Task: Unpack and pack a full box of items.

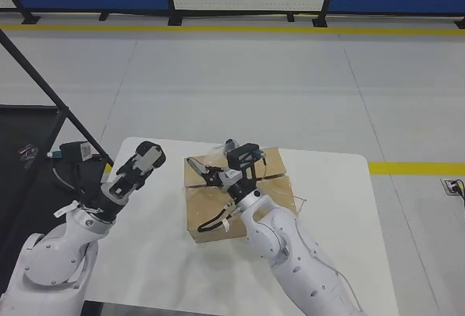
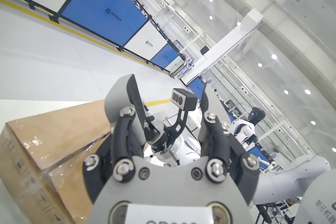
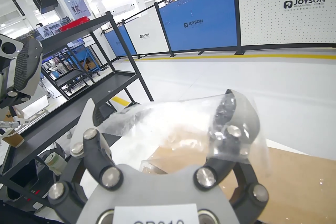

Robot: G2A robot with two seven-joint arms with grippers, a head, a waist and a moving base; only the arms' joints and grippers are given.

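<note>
A taped brown cardboard box (image 1: 274, 169) lies in the middle of the white table (image 1: 339, 237). My right gripper (image 1: 221, 171) hovers over the box's left part. In the right wrist view it (image 3: 162, 110) is open wide, and a crumpled clear plastic film (image 3: 168, 117) hangs across both fingers above the box top (image 3: 288, 170). My left gripper (image 1: 148, 156) is held up off the table to the left of the box. Its fingers (image 2: 132, 99) stand open with nothing between them, facing the box side (image 2: 39, 135) and the right wrist beyond.
A black shelf rack (image 1: 19, 158) stands close to the table's left side, also seen as a rack (image 3: 105, 83) with a paper cup (image 3: 13, 138) on a lower shelf. Bare table surface lies right of the box and in front of it.
</note>
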